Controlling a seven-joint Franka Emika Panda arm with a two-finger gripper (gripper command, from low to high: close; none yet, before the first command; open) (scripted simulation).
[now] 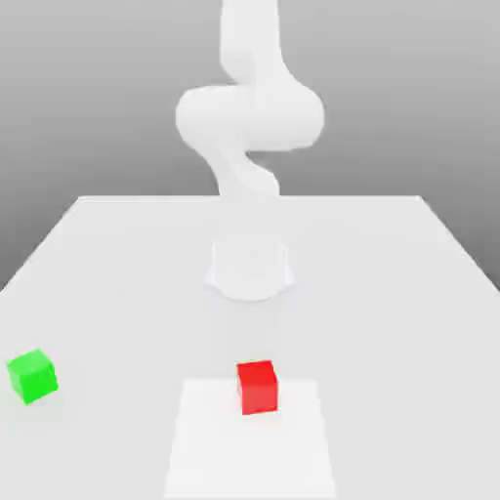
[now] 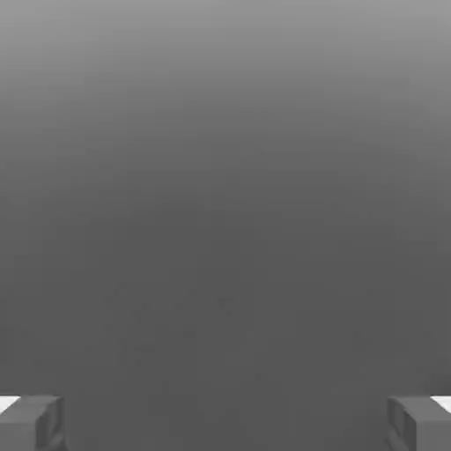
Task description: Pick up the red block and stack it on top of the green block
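Since our gripper (image 2: 225, 423) holds its fingers spread wide with nothing between them, we judge the grasp not yet begun: the small matte red cube (image 1: 258, 387) sits near centre, the matching green cube (image 1: 32, 376) well apart at the exterior view's left.

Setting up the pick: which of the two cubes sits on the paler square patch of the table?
The red block. It rests on the paler patch, while the green block sits on plain table toward the exterior view's left.

Exterior faces arm (image 1: 250, 127) across table (image 1: 391, 293) — hand view faces blank grey.
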